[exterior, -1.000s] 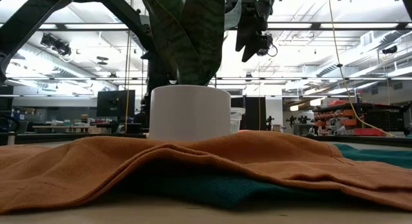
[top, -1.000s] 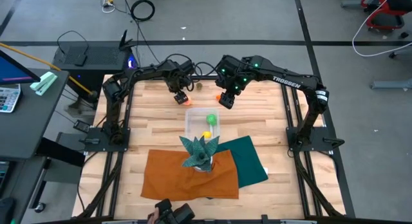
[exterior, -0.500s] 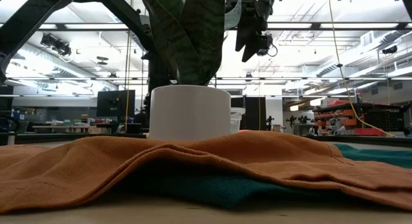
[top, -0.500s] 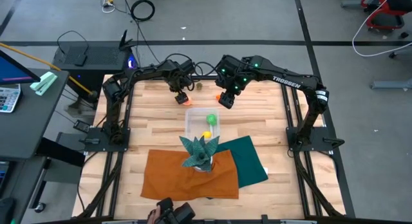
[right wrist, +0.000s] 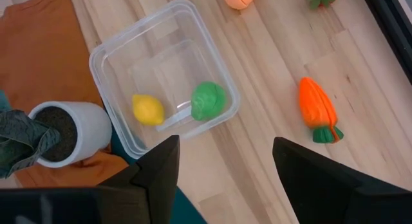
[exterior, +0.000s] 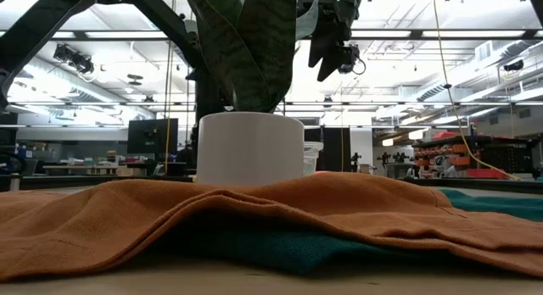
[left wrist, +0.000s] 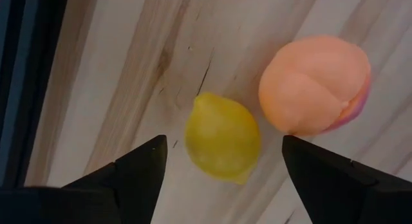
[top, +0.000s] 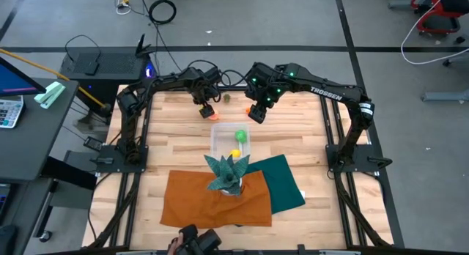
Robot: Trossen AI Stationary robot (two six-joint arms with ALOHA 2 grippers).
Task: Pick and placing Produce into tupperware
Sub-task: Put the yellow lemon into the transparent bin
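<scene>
light: bright, even overhead | low view: ceiling lamps (exterior: 68, 56) glare, pot (exterior: 250, 147) backlit | left wrist: lemon (left wrist: 222, 136) soft-edged

White capital letters spelling "TROSSEN" run along the upper link of the dark right robot arm (top: 331, 93), seen from the overhead camera. Nothing else reads out anywhere: the grey calculator (top: 9, 112) at the far left edge shows keys, but no figure on them can be made out.

Wooden table (top: 176, 145) carries a clear container (right wrist: 129, 44), carrot (right wrist: 318, 109), lemon (left wrist: 222, 136), peach (left wrist: 313, 84), orange cloth (top: 187, 196), green cloth (top: 286, 182).
</scene>
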